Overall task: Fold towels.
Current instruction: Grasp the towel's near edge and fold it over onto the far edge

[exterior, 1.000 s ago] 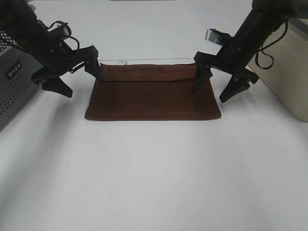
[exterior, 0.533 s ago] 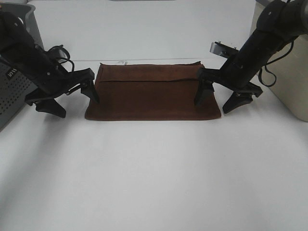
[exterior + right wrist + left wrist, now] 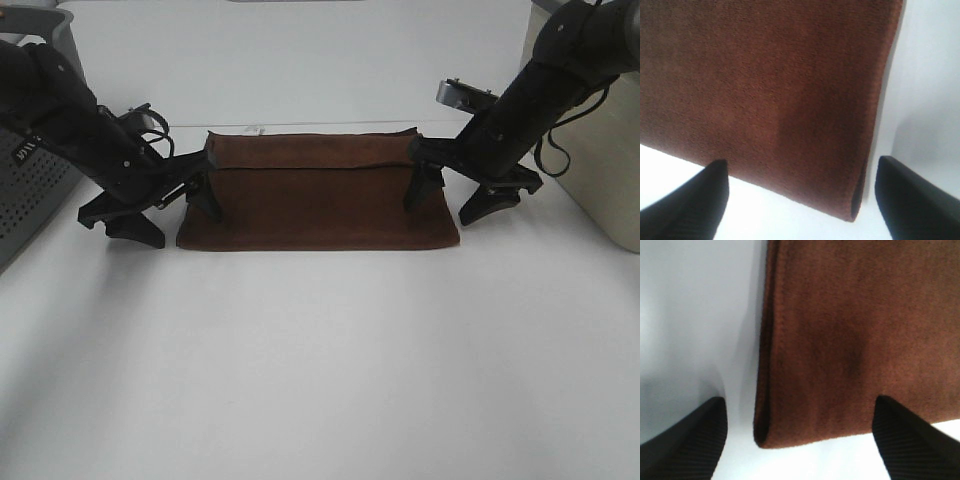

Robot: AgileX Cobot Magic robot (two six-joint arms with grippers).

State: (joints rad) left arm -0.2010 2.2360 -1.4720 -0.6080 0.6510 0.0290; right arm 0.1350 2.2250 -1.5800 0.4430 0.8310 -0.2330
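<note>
Towel (image 3: 318, 195) long axis left-right.

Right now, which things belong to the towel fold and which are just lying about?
In the job: towel, lying flat; left claw, open at one short end; right claw, open at the other.
Lying about: grey perforated box; beige box.

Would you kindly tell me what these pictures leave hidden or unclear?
1. Exterior high: white speck at the towel's far edge, too small to identify.
2. Exterior high: whether the left gripper and right gripper touch cloth; their fingers hide contact.
3. Wrist views: most of the towel, cut off by frame edges.
</note>
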